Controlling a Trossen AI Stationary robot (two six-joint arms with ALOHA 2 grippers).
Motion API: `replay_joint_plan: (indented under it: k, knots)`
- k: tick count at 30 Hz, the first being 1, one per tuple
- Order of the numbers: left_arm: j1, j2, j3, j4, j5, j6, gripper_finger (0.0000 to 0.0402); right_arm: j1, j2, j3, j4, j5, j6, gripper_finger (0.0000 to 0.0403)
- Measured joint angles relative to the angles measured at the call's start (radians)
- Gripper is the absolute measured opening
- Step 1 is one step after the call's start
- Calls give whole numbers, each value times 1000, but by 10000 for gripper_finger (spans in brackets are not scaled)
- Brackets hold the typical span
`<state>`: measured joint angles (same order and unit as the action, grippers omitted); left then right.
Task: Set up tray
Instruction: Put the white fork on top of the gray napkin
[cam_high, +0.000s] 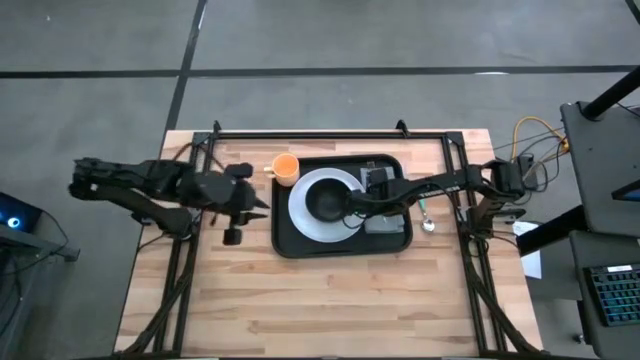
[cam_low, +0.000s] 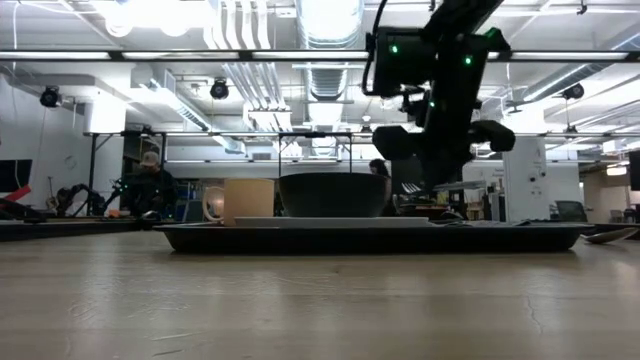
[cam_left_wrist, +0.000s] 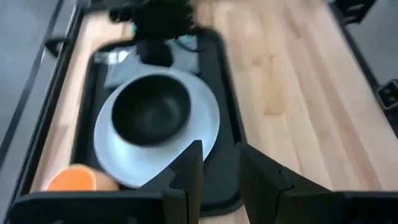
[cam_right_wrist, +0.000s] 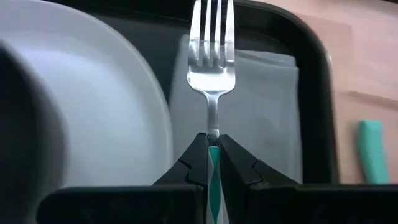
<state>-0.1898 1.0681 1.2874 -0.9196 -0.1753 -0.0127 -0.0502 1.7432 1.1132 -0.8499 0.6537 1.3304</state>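
Observation:
The black tray (cam_high: 285, 240) lies mid-table. On it are a white plate (cam_high: 300, 215) carrying a black bowl (cam_high: 327, 200), and a grey napkin (cam_right_wrist: 267, 106) to the plate's right. An orange cup (cam_high: 286, 167) stands at the tray's far left corner. My right gripper (cam_high: 378, 190) reaches in from the table's right and is shut on a fork (cam_right_wrist: 212, 56) over the napkin. My left gripper (cam_left_wrist: 219, 168) is open and empty just left of the tray (cam_left_wrist: 227, 93). My right gripper pinches the fork's teal-and-white striped handle (cam_right_wrist: 213, 155) between its two fingertips, just behind the metal neck. The fingers lie in line with the handle and the tines (cam_right_wrist: 211, 25) point away from them. The fork lies over the napkin; I cannot tell whether it touches it.
A spoon with a teal handle (cam_high: 427, 215) lies on the wood just right of the tray and shows in the right wrist view (cam_right_wrist: 372, 155). Dark frame rails run along the table's left, right and far sides. Bare wood lies near the front edge.

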Motion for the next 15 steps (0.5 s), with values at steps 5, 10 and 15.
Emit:
replay_joint_plan:
  k: [5, 10, 15]
  knots:
    - [1, -193, -263, 173, 70, 55, 76, -22, 0, -38, 68, -15, 25, 11]
    - [12, -295, -407, 233, 129, 58, 76, -40, 0, -43, 128, -24, 6, 11]
    - [13, -358, -525, 273, 177, 36, 76, -41, 12, -45, 150, -11, 21, 11]
